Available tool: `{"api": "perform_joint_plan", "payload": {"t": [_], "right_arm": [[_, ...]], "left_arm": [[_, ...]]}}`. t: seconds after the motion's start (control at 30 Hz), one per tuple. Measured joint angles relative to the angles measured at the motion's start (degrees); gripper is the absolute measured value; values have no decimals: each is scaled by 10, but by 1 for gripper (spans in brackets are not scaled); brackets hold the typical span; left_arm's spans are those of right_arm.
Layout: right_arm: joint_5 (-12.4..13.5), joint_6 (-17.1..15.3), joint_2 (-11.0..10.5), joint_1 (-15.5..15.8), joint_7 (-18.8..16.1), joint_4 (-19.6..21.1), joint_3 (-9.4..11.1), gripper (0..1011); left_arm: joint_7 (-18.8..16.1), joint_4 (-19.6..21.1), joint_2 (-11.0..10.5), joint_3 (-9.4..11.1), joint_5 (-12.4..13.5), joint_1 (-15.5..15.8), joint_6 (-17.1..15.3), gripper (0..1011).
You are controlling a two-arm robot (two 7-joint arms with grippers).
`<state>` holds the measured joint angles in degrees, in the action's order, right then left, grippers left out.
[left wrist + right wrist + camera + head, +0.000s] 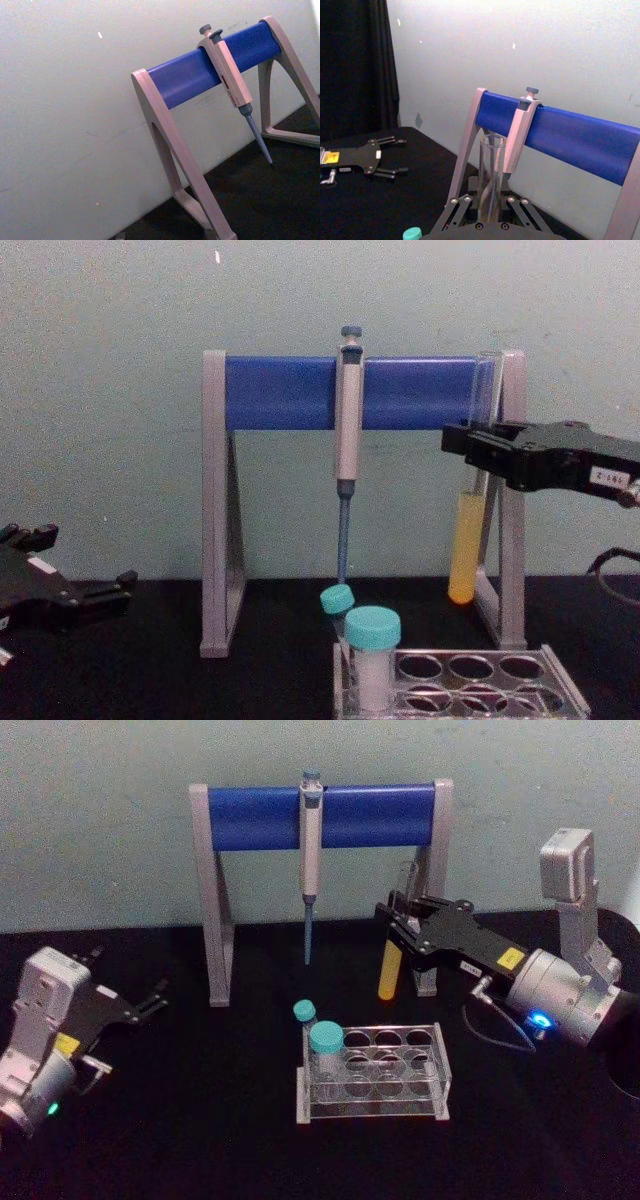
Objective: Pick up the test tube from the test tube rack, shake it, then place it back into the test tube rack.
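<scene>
I have the long clear glass test tube (462, 558) with yellow-orange liquid clamped upright in my right end effector (470, 445), above and behind the low clear plastic rack (375, 1108); left end effector (132, 973) hangs open, far left.

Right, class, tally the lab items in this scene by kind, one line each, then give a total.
Test tube, held up by the right pincer: 1
Teal-capped vials: 2
Pipette: 1
Clear test tube rack: 1
Blue-barred stand: 1
Total: 6
The left pincer rests idle at the table's left.
</scene>
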<state>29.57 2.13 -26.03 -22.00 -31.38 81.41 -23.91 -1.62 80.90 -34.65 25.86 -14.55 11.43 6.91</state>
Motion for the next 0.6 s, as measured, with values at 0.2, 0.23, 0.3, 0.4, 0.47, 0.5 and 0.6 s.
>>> {"api": "perform_joint_plan", "payload": {"t": [0.2, 0.23, 0.3, 0.4, 0.47, 0.5, 0.6], "right_arm": [[0, 0, 0, 1, -2, 1, 1, 232], [0, 0, 0, 0, -2, 1, 2, 232], [0, 0, 0, 0, -2, 1, 2, 232], [0, 0, 0, 1, -2, 1, 3, 232], [0, -1, 0, 1, -2, 2, 3, 232], [0, -1, 0, 1, -2, 2, 3, 232], [0, -1, 0, 1, -2, 2, 3, 232]], "left_arm": [[0, 0, 0, 0, 0, 0, 0, 1009], [0, 0, 0, 0, 0, 0, 0, 1010], [0, 0, 0, 0, 0, 0, 0, 1009], [0, 0, 0, 0, 0, 0, 0, 1009], [0, 0, 0, 0, 0, 0, 0, 1010], [0, 0, 0, 0, 0, 0, 0, 1010], [0, 0, 0, 0, 0, 0, 0, 1010]]}}
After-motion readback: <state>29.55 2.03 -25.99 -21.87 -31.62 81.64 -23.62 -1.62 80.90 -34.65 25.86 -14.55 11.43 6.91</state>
